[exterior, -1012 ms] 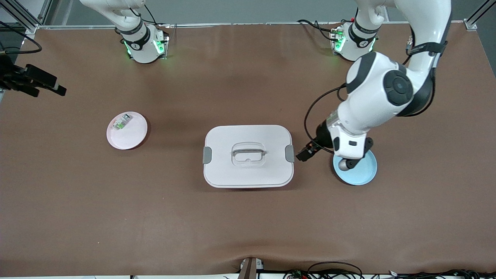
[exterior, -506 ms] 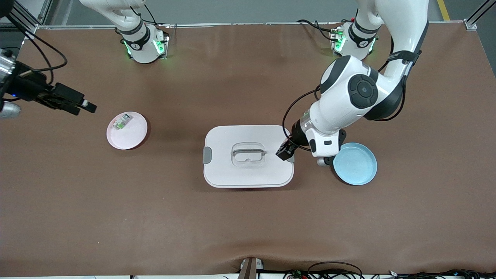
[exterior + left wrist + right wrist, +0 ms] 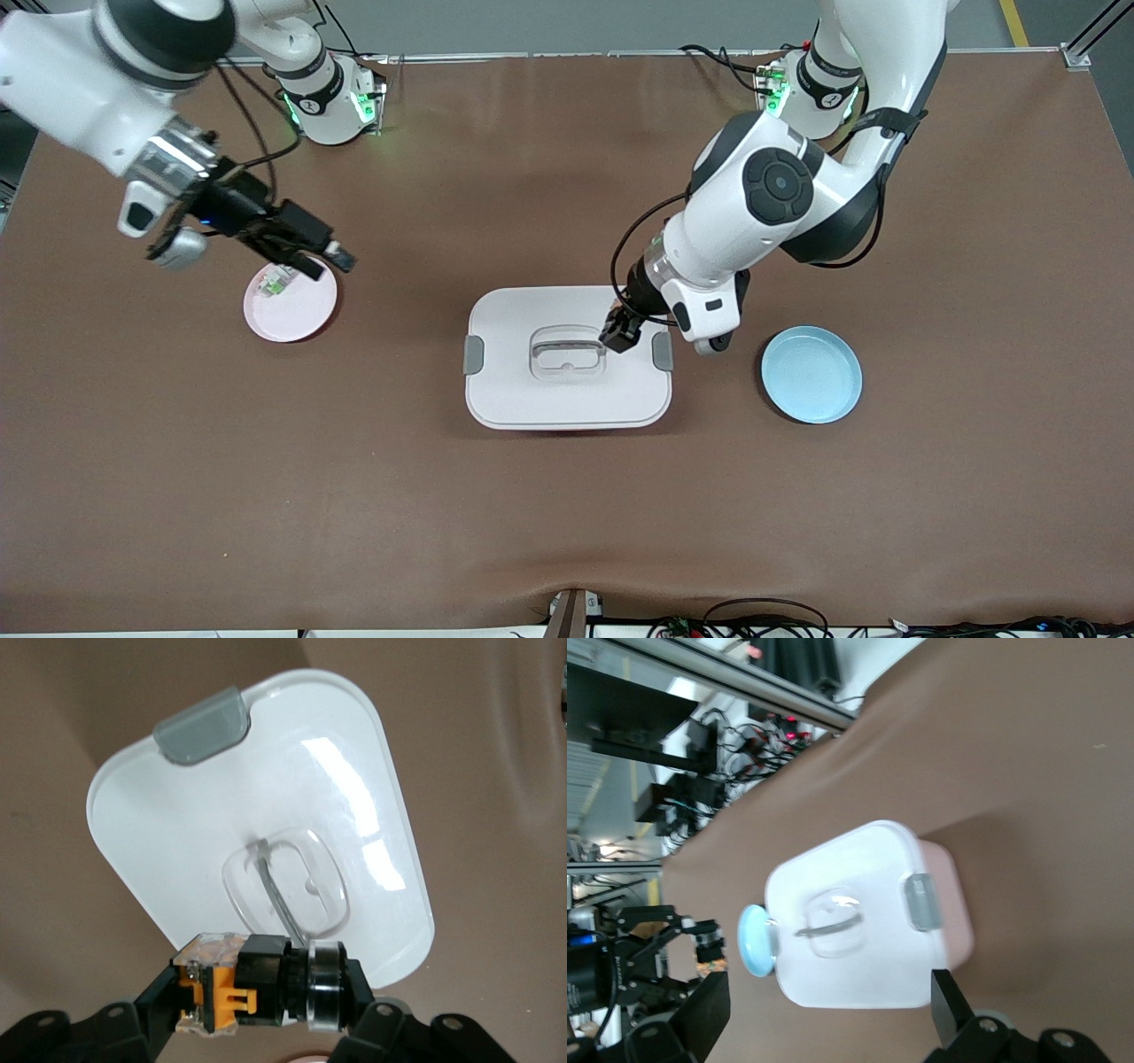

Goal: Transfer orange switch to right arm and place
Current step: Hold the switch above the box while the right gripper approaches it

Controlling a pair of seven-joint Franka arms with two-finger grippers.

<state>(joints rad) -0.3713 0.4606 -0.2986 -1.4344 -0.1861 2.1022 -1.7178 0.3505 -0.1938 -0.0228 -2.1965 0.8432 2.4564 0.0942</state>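
My left gripper (image 3: 622, 334) is shut on the orange switch (image 3: 252, 983) and holds it high above the white box lid (image 3: 567, 390), beside the lid's clear handle (image 3: 568, 353). In the left wrist view the switch lies sideways between the fingers, with its orange-tan rear part at one finger and its black barrel and cap at the other. My right gripper (image 3: 326, 262) is open and empty, in the air over the edge of the pink plate (image 3: 297, 315). In the right wrist view its open fingers (image 3: 700, 1014) frame the white box (image 3: 859, 930), and the left gripper with the switch (image 3: 709, 955) shows farther off.
A small clear-grey part with green (image 3: 276, 282) lies on the pink plate. An empty blue plate (image 3: 811, 374) sits beside the box toward the left arm's end. Bare brown table lies nearer the front camera.
My left gripper has carried the switch from the box's edge near the blue plate to over the box lid. My right arm has swung in from the table's end to over the pink plate.
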